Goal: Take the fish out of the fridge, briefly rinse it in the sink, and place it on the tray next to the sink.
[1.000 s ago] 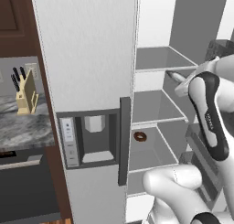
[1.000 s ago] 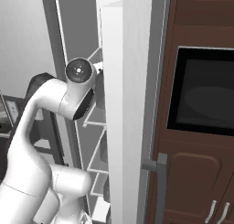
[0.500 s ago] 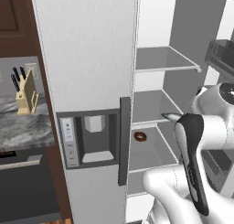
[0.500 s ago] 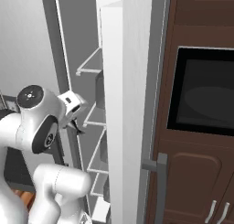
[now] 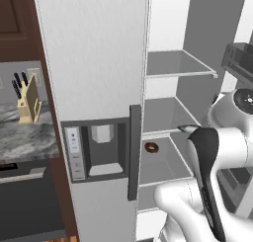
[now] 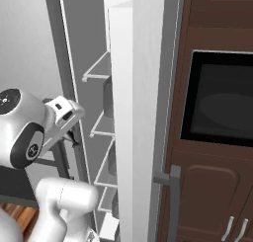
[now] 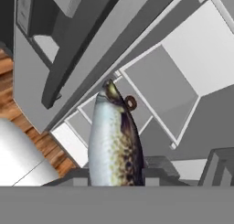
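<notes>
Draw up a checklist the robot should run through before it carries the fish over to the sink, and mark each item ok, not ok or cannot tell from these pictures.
1. Fish held in the gripper: ok; in the hand view the fish rises from between the finger tips.
2. Grip secure enough for a wide swing: cannot tell; the contact is hidden at the bottom edge.
3. Fish out of the fridge: ok; the hand view looks back at the shelves from outside.
4. Doughnut left undisturbed: ok; it lies on a fridge shelf.
5. Fridge door closed: not ok; the compartment stands open.
6. Path to the sink free: cannot tell.
</notes>
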### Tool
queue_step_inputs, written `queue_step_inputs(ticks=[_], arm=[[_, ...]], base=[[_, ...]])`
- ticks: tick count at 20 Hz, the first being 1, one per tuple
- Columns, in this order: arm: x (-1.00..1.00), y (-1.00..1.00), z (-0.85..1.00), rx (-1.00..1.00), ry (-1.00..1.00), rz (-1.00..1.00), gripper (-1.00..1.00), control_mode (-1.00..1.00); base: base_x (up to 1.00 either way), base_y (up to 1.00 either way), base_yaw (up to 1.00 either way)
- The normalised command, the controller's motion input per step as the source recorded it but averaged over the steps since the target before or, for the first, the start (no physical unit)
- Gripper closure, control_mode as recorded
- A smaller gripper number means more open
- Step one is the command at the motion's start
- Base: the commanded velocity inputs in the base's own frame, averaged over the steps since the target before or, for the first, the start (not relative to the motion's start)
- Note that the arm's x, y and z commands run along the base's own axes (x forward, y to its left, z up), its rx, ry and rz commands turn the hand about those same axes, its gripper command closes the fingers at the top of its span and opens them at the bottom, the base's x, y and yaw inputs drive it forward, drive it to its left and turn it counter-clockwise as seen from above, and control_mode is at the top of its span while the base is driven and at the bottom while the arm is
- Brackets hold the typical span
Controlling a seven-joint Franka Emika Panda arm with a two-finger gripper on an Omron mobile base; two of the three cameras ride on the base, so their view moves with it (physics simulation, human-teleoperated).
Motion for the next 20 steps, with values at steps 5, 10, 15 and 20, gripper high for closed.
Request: queue_step_inputs(ticks=[5,10,15,20], arm=[[0.0,0.0,0.0,0.0,0.0,0.0,1.0,1.0],[0.0,0.0,0.0,0.0,0.0,0.0,1.0,1.0],[0.0,0.0,0.0,0.0,0.0,0.0,1.0,1.0],[0.0,0.0,0.0,0.0,0.0,0.0,1.0,1.0]], base=[[-1.0,0.02,0.13],[-0.34,0.02,0.88],[-0.01,0.17,0.97],[0.41,0.96,0.4]])
